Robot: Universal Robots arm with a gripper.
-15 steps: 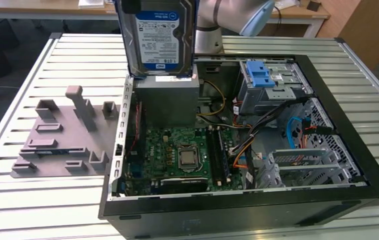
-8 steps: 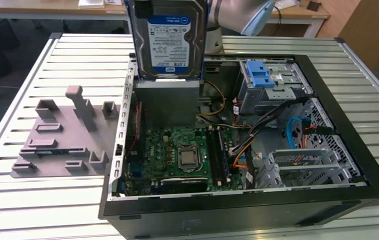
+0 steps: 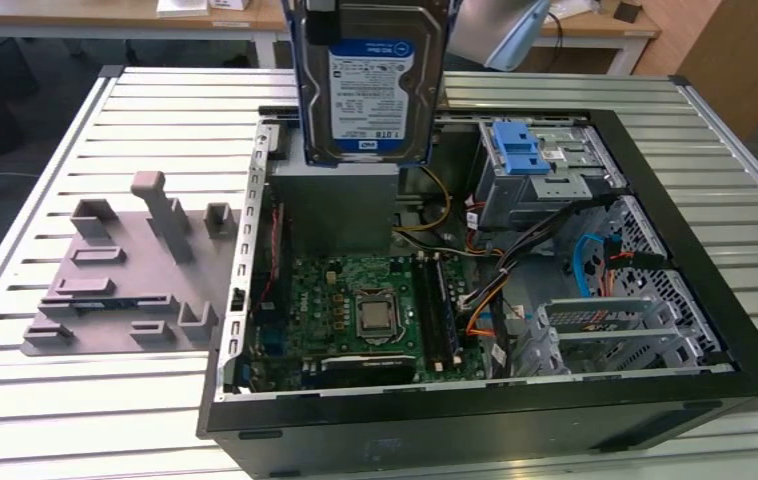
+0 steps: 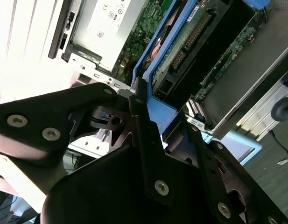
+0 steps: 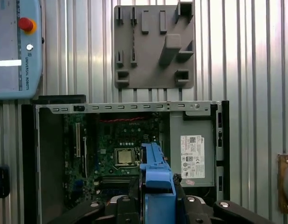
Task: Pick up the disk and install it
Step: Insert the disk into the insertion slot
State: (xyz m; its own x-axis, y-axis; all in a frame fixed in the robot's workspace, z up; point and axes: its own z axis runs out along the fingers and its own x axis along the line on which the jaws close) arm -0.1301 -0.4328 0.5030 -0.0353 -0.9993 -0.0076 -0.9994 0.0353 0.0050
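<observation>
Exterior view shows the silver-metal, blue-railed disk (image 3: 368, 85) upright, long axis vertical, at twelve o'clock of the black case (image 3: 486, 418); in the second wrist view the gripper (image 4: 158, 112) clamps it.

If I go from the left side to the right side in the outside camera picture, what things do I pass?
Grey plastic holder → the disk, held up above the open computer case → blue latch inside the case.

Gripper (image 4: 158, 114) clamped on the disk (image 4: 181, 44) at its blue side rail, circuit-board face and connector showing. Beyond the gripper, the grey box (image 4: 104, 28) with white sticker, green motherboard (image 4: 148, 16) beside it.
</observation>
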